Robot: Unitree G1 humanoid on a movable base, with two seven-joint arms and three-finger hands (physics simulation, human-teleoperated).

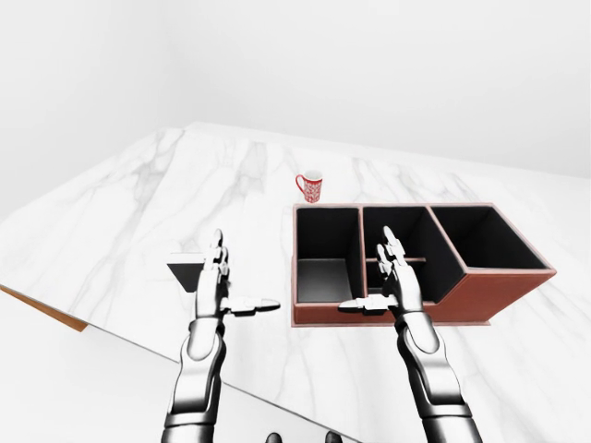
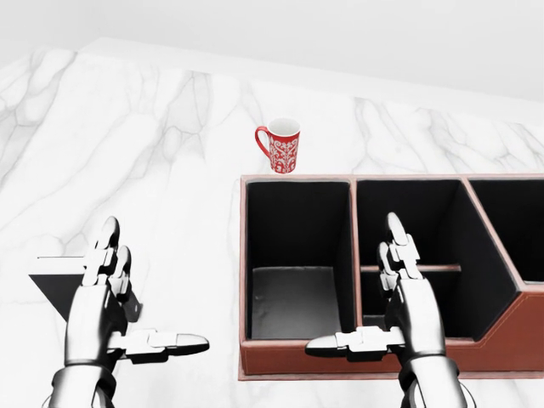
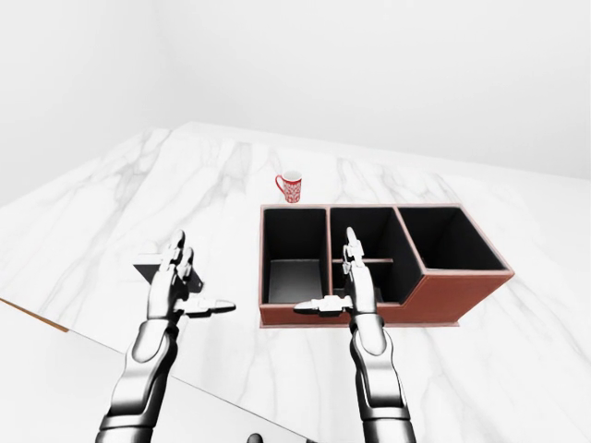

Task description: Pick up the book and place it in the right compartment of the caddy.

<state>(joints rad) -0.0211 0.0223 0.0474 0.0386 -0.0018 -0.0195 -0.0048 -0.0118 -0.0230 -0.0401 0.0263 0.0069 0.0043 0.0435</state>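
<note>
**Both hands open, book not yet grasped**

Leftmost in the head view lies the dark, flat, thin-edged book (image 2: 53,291), resting on the white marble worktop (image 2: 170,170) well to the left of the caddy. It reads as a near-black slab with a pale upper edge; its right part is hidden by the silver left robot hand (image 2: 106,319), so its full outline cannot be told. That hand stands over it with fingers straight and thumb stuck out sideways, spread wide and gripping nothing, probably because it is being lined up for a grasp.

Further right, near the caddy's top-left corner, stands a red-and-white patterned mug (image 2: 281,145), apart from everything else and no part of the task.

Next comes the reddish-brown leather caddy with black-lined compartments (image 1: 480,295). Its right compartment (image 1: 485,238), the target, looks empty. The silver right robot hand (image 2: 399,310) hovers over the caddy's near wall by the middle section, likewise spread and holding nothing, seemingly just waiting.

By my judgement the pick-up has not begun.
</note>
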